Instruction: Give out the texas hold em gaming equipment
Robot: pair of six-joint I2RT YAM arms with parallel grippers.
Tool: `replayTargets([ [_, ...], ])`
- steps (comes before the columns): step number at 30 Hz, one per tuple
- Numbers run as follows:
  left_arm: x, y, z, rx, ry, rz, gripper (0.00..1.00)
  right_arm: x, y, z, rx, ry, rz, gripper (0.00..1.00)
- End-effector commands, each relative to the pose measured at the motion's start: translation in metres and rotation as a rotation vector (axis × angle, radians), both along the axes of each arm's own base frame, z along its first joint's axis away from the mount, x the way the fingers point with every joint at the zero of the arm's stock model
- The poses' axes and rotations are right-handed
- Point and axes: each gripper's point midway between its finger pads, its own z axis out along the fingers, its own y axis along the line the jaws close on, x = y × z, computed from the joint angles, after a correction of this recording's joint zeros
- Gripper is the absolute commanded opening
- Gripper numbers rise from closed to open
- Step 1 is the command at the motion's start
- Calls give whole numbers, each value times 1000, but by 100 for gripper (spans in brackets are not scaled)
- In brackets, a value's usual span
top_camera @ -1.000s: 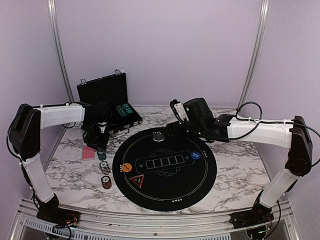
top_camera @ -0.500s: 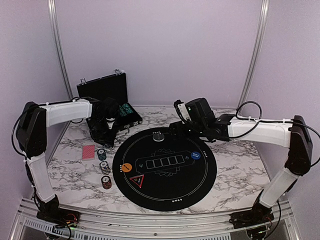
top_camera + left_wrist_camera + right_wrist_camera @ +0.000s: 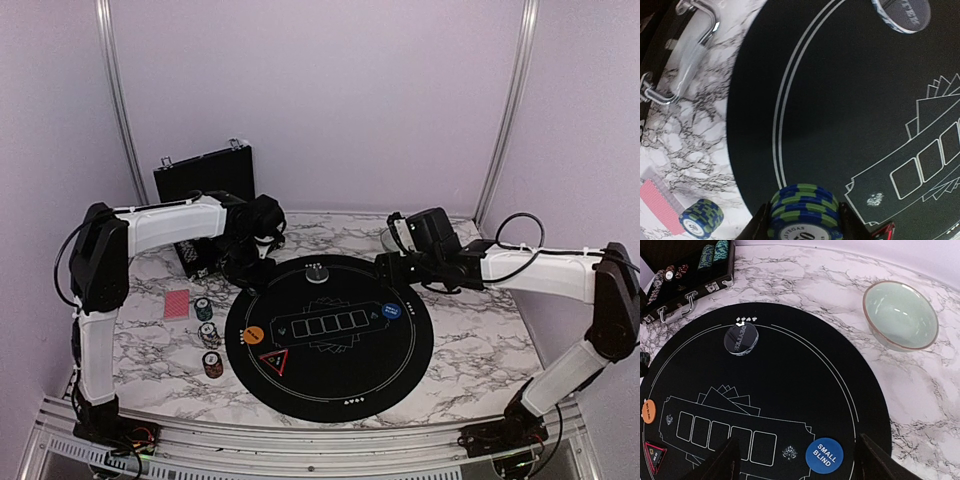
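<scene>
So we reckon our left claw (image 3: pixel 804 227) is pinching that blue-green chip stack (image 3: pixel 805 207) above the black mat (image 3: pixel 330 385) rim to seat it for a player, right claw (image 3: pixel 797 460) spread and empty, with three spare stacks (image 3: pixel 210 335) and one card pile (image 3: pixel 176 304) parked on the surface (image 3: pixel 470 340), plus three button discs (image 3: pixel 391 312) on the mat.

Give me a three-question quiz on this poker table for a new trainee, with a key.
1. True or false: the left hand is shut on a stack of blue-and-green chips.
2. Where does the pale green bowl stand relative to the black mat? A) at its centre B) off it, on the marble table C) across its near edge
3. Fill in: the blue disc on the mat reads "SMALL ___".
Key: 1 true; 2 B; 3 BLIND.
</scene>
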Motion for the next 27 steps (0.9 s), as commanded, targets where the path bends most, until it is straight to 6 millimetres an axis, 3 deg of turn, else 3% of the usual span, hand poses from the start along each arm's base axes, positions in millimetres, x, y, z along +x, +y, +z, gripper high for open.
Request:
replayTargets([
  [1, -13, -32, -5, -8, 40, -35, 29, 1, -14, 11, 31, -23, -34, 75],
  [10, -38, -98, -33, -12, 88, -134, 29, -8, -32, 2, 10, -12, -65, 75],
  [15, -56, -124, -46, -7, 107, -182, 29, -13, -41, -1, 0, -9, -85, 76],
  [19, -66, -133, -55, 6, 116, -202, 29, -14, -45, -1, -2, -8, -92, 76],
  [27, -68, -133, -62, 30, 118, -217, 34, -15, -46, -2, 3, -5, -96, 75],
])
